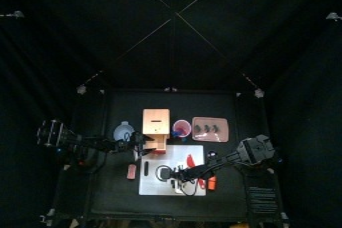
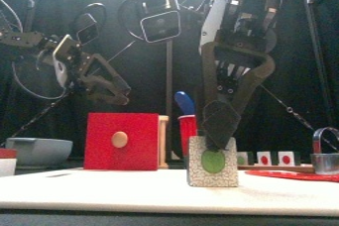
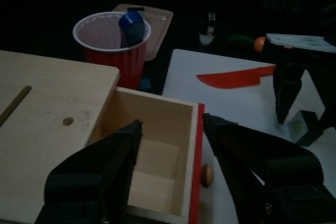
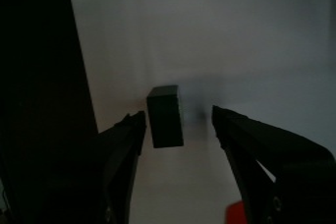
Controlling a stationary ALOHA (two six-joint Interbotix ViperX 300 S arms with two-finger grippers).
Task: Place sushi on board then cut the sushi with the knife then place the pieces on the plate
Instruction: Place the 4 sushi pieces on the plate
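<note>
Right gripper [image 4: 176, 115] has its fingers spread astride the sushi piece [image 2: 213, 163] on the white board [image 2: 79, 192] (left gripper [image 3: 171, 123] hovers spread-fingered above the wooden box [image 3: 53, 90]); an off-centre closure could topple it.

Lower centre of top view: cutting board [image 1: 150, 184] bearing sushi piece [image 2: 212, 170] and knife [image 3: 239, 77]; just above, left to right: bowl [image 1: 116, 132], wooden box [image 1: 155, 130], cup [image 1: 178, 129], tray [image 1: 223, 135].

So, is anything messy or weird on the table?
Two things. The drawer of the wooden box is pulled open, and the red toy knife lies flat on the white cutting board, while the blue knife stands in the red cup. Nothing looks spilled or broken.
</note>
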